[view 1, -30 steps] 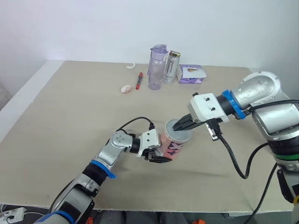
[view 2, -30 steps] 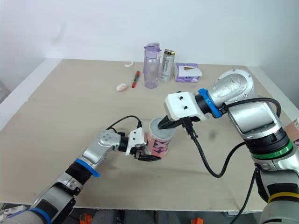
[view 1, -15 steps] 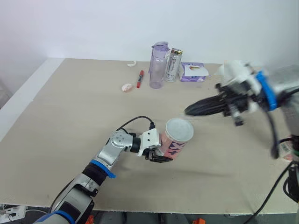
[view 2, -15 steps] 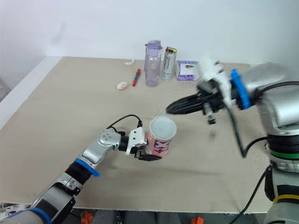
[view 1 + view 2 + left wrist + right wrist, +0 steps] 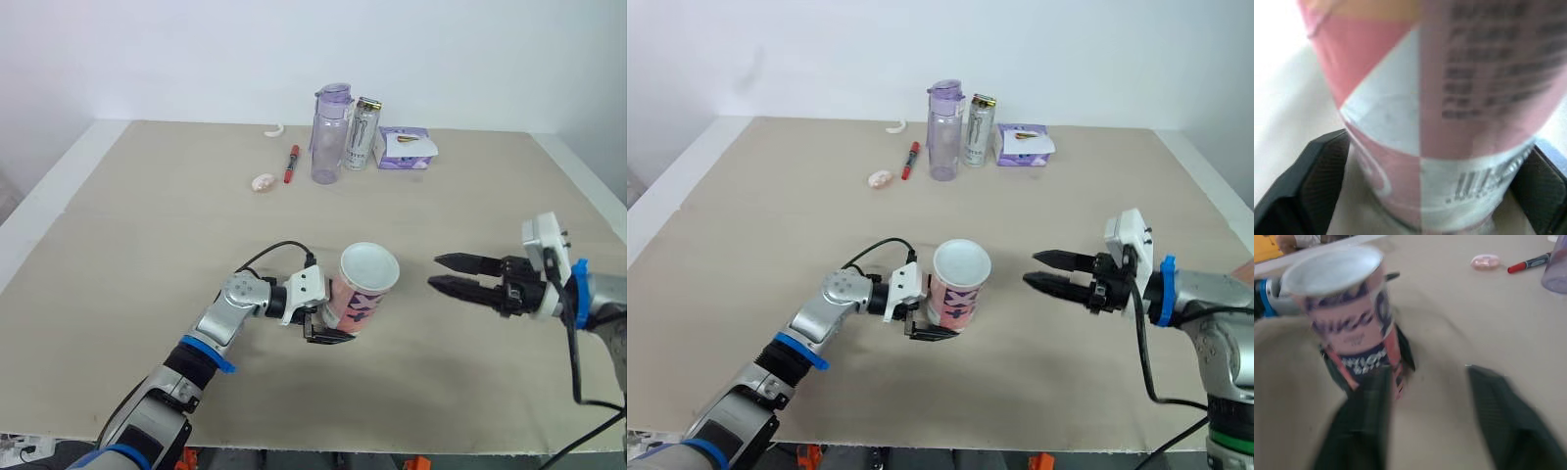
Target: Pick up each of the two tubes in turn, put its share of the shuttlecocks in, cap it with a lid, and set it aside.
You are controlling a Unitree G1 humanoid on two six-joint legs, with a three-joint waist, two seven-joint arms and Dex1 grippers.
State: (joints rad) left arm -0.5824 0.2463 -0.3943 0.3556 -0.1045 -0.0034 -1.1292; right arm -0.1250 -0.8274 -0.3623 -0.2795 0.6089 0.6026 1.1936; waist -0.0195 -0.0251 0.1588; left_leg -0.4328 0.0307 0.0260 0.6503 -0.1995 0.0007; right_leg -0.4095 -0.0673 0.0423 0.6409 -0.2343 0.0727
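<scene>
Left claw (image 5: 328, 321) opens around the capped tube (image 5: 358, 299) at a tilt (right claw (image 5: 434, 270) partly open, empty); a half-seated lid (image 5: 369, 266) could pop off.

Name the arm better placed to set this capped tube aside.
Left. The left end effector is opening around the tube, lid on; the right end effector hangs open, apart from it.

Pink-and-white patterned tube (image 5: 355, 302) near middle of table (image 5: 147, 215), tilted, top leaning toward robot's right. Lower end between left gripper's opening fingers. Round white lid (image 5: 369, 267) seated on top.
</scene>
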